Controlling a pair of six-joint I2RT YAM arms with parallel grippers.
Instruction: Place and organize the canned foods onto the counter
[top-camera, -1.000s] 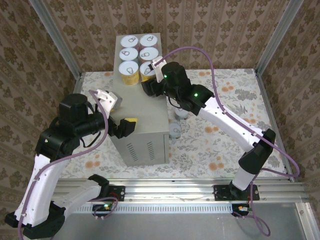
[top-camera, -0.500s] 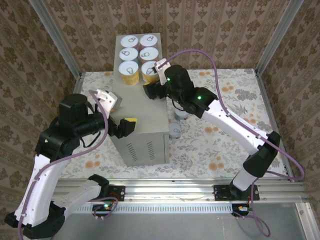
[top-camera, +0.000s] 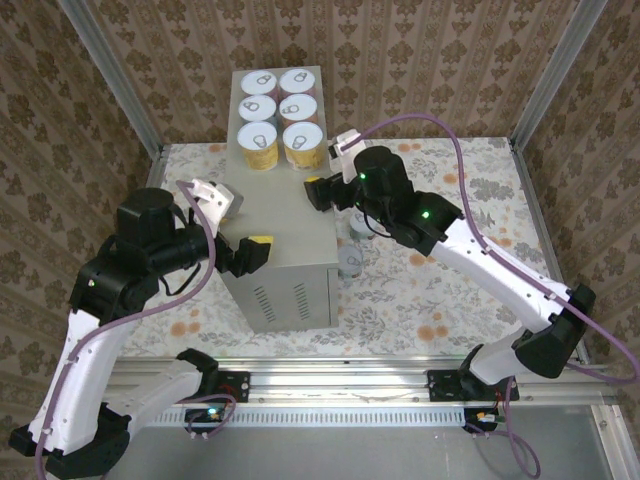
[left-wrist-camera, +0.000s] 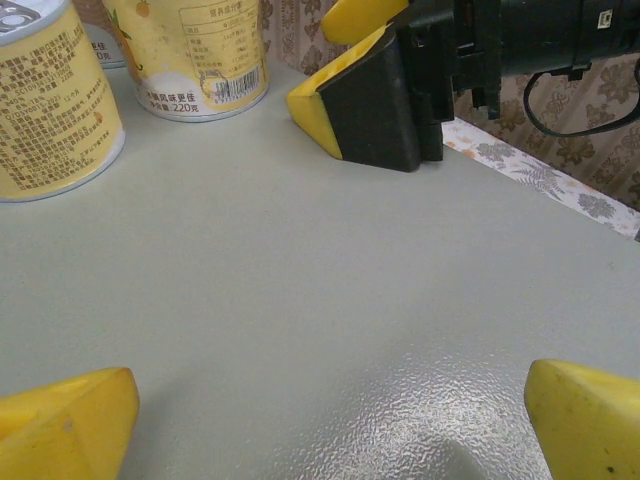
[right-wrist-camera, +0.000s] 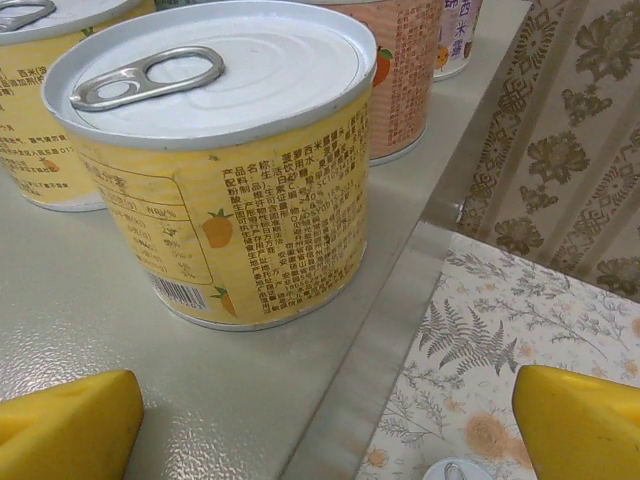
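Several canned foods (top-camera: 281, 107) stand upright in two rows at the far end of the counter (top-camera: 285, 235). The nearest right one, a yellow-labelled can (top-camera: 304, 144) (right-wrist-camera: 215, 160), stands free near the counter's right edge. My right gripper (top-camera: 331, 167) (right-wrist-camera: 330, 425) is open just in front of it, touching nothing. Two more cans (top-camera: 350, 262) stand on the floral floor right of the counter, partly under the right arm. My left gripper (top-camera: 234, 222) (left-wrist-camera: 330, 420) hovers open over the bare counter top (left-wrist-camera: 300, 270), with two yellow cans (left-wrist-camera: 50, 110) ahead.
The near half of the counter top is bare. The floral floor (top-camera: 430, 290) spreads round the counter, with patterned walls close behind and at both sides. In the left wrist view the right gripper's fingers (left-wrist-camera: 365, 95) sit near the far cans.
My right gripper has opened, let go of the near-right yellow can and drawn back to the right. The can stays on the counter. The left arm has not moved.
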